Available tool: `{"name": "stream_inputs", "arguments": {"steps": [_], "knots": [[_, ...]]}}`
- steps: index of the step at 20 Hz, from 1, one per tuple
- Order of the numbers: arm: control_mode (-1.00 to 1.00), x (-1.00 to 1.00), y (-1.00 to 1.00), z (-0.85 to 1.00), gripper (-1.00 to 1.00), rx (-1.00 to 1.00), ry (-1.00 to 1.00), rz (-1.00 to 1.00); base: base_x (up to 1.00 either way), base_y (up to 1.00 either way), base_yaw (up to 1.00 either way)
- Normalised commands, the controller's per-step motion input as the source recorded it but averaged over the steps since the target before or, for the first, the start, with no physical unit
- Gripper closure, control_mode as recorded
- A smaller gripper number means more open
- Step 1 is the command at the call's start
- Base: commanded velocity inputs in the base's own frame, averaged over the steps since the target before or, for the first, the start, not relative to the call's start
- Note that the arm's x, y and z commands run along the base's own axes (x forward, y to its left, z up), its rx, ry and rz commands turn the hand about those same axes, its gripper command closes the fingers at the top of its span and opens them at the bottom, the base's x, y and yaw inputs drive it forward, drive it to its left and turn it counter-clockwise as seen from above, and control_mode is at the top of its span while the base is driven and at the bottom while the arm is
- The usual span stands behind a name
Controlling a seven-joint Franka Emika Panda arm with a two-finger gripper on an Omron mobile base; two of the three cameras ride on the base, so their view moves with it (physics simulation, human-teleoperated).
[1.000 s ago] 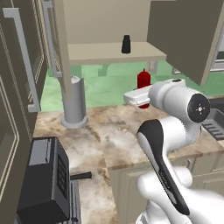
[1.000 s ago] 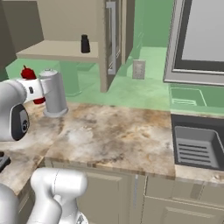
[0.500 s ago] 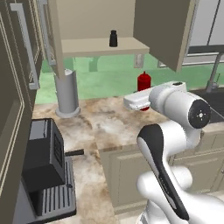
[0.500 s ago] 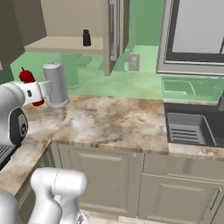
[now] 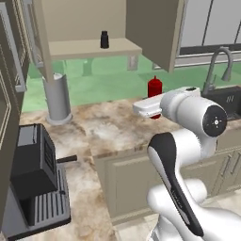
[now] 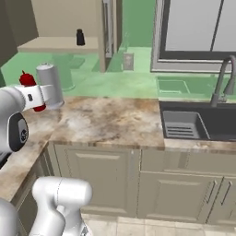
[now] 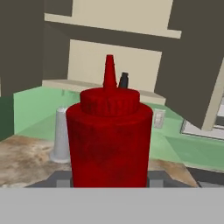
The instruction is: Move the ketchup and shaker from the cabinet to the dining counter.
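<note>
The jaws are clamped on the ketchup [image 7: 109, 140], a plain red cylindrical bottle with a ribbed cap and pointed nozzle; in the hand view it stands upright between the dark finger tips [image 7: 61, 178], and the gripper [image 7: 109, 181] holds it near its base. In the left base view the red bottle [image 5: 155, 87] rises just behind the white hand, held above the mottled brown-beige marble worktop [image 5: 113, 132], with the gripper [image 5: 153, 109] closed about its lower part. In the right base view the ketchup [image 6: 28, 81] shows beside the white hand, just left of the tall grey cylinder on a round base [image 6: 50, 85].

The small black bottle-shaped shaker [image 5: 104, 39] stands upright on the shelf of the open tan wall cabinet [image 5: 89, 47], above and behind the ketchup. A black boxy appliance [image 5: 33, 164] sits on the worktop well to the left of the ketchup. To its right lie the dark sink [image 6: 193, 122] and curved grey tap [image 6: 223, 78].
</note>
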Motion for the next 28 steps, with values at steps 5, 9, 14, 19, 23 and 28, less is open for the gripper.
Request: {"name": "stream_inputs", "arguments": {"steps": [5,9,14,19,23,28], "knots": [[1.0,0.0,0.0,0.0,1.0,0.0,0.0,0.0,-0.43,-0.26,-0.3],[1.0,0.0,0.0,0.0,1.0,0.0,0.0,0.0,-0.3,-0.35,-0.43],[1.0,0.0,0.0,0.0,1.0,0.0,0.0,0.0,-0.23,-0.31,-0.51],[1.0,0.0,0.0,0.0,1.0,0.0,0.0,0.0,-0.18,-0.28,-0.52],[1.0,0.0,0.0,0.0,1.0,0.0,0.0,0.0,-0.1,-0.29,-0.52],[1.0,0.0,0.0,0.0,1.0,0.0,0.0,0.0,-0.05,-0.15,-0.53]]}}
